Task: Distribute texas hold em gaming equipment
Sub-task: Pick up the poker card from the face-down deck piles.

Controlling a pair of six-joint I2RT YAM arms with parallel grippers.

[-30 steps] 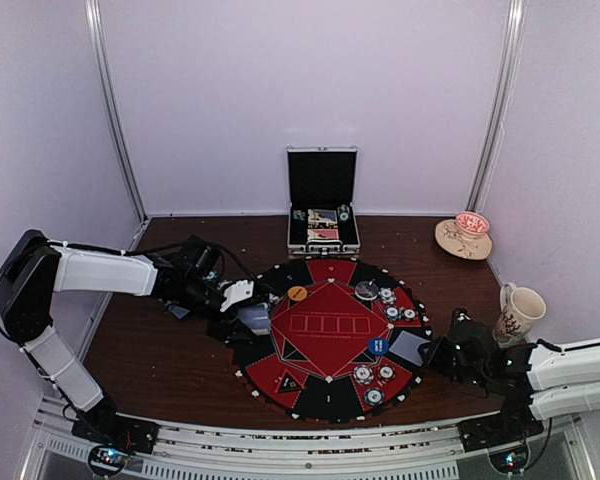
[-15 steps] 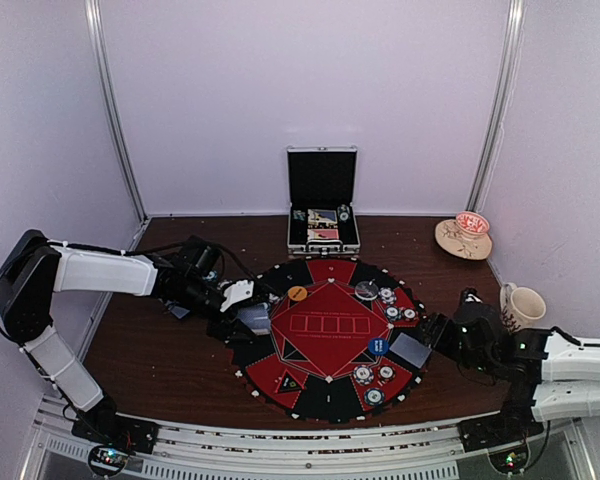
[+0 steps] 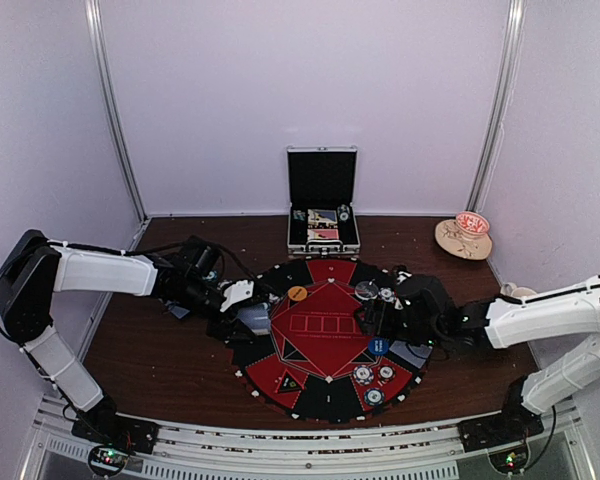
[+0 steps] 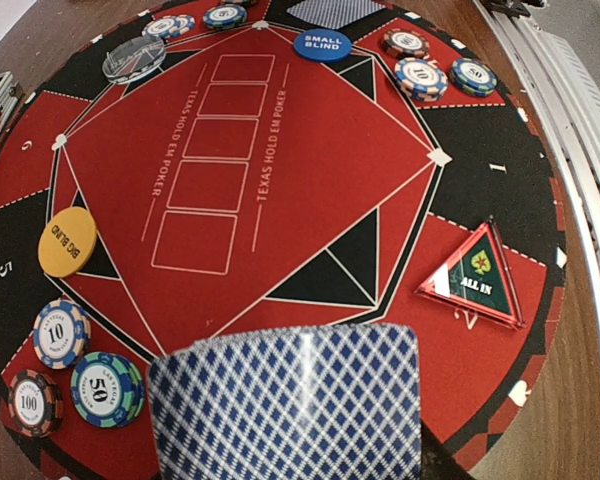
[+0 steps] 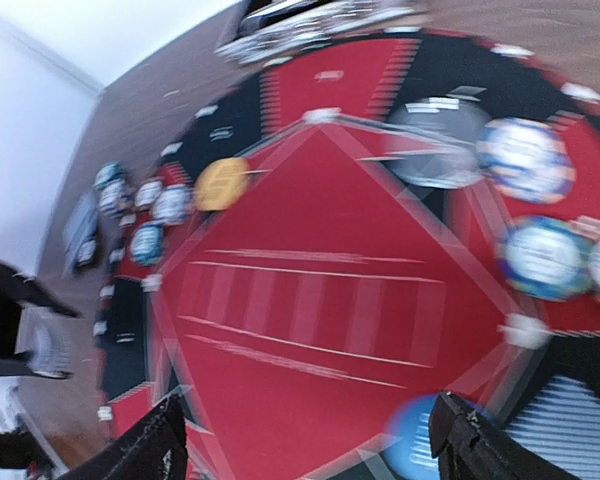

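L gripper: clamped on card deck at mat edge. Hold it still for R gripper to take a card. R gripper: wide apart, empty, over mat.

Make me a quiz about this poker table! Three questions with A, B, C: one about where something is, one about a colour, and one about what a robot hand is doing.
1. Where is the metal case?
A) at the back of the table, behind the round mat
B) in the middle of the mat
C) at the table's near edge

2. What colour is the BIG BLIND disc?
A) blue
B) orange
C) green

3. How is the right gripper?
A) shut on a chip
B) shut on a card
C) open and empty

Answers:
1 A: the top view shows it standing open beyond the mat's far edge.
2 B: the left wrist view shows it orange, with the words printed on it.
3 C: the right wrist view shows its two fingers far apart, with only the mat between them.
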